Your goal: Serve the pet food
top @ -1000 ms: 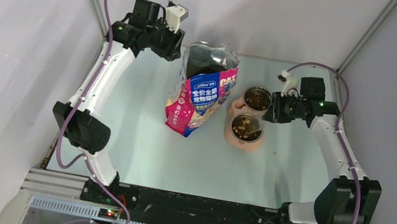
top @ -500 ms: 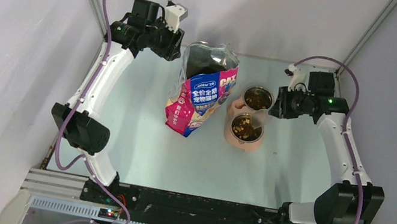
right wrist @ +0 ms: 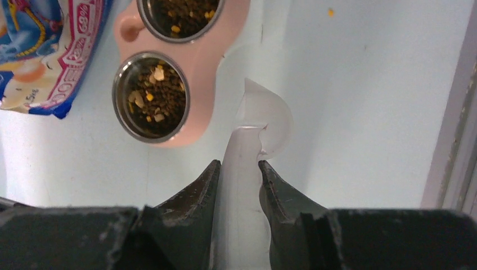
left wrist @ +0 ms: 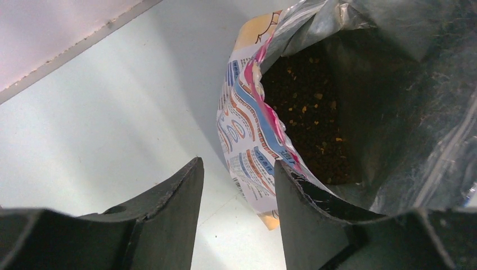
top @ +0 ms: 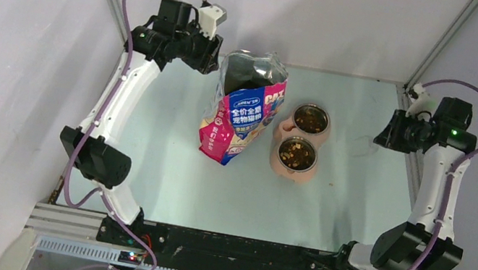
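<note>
Right wrist: scoop (right wrist: 250, 132) faint; pet food (right wrist: 181, 14) in upper bowl (right wrist: 179, 40) cropped.

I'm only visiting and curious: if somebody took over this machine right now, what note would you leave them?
Left gripper: open, beside the mouth of the open bag.
Right gripper: shut on the clear scoop, which looks empty, held to the right of the bowls.
Pet food: in both steel bowls of the pink feeder; more in the bag.
Done: both bowls hold food.
Left: probably just setting the scoop down.

Glossy bag (top: 242, 117), steel bowl (right wrist: 116, 97), matt kibble (right wrist: 151, 104)
</note>
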Action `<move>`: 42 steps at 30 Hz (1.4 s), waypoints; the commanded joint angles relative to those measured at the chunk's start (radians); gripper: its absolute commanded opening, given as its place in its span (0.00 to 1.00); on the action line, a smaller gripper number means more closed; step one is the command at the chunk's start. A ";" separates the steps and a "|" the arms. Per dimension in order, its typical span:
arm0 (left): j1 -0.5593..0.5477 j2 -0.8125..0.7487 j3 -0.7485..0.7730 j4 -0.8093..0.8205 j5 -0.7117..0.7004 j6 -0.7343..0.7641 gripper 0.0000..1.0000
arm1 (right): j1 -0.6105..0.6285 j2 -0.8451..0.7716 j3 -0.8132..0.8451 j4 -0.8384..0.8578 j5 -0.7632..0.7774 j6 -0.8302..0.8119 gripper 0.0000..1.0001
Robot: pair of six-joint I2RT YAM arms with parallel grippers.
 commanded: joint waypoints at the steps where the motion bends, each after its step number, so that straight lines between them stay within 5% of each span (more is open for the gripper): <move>1: -0.008 -0.094 0.020 0.014 0.026 0.014 0.56 | -0.051 0.005 0.024 -0.152 -0.119 -0.174 0.07; 9: -0.008 -0.108 -0.008 0.017 0.040 0.007 0.56 | 0.006 0.130 -0.049 -0.421 -0.326 -0.373 0.13; 16: -0.009 -0.104 -0.019 0.018 0.068 -0.008 0.56 | 0.139 0.236 -0.147 -0.414 -0.303 -0.348 0.16; 34: -0.041 -0.129 -0.046 -0.015 0.029 0.045 0.56 | 0.107 0.565 -0.077 -0.445 -0.279 -0.303 0.47; 42: -0.042 -0.131 -0.046 -0.019 0.031 0.045 0.57 | 0.044 0.615 -0.013 -0.392 -0.200 -0.265 0.52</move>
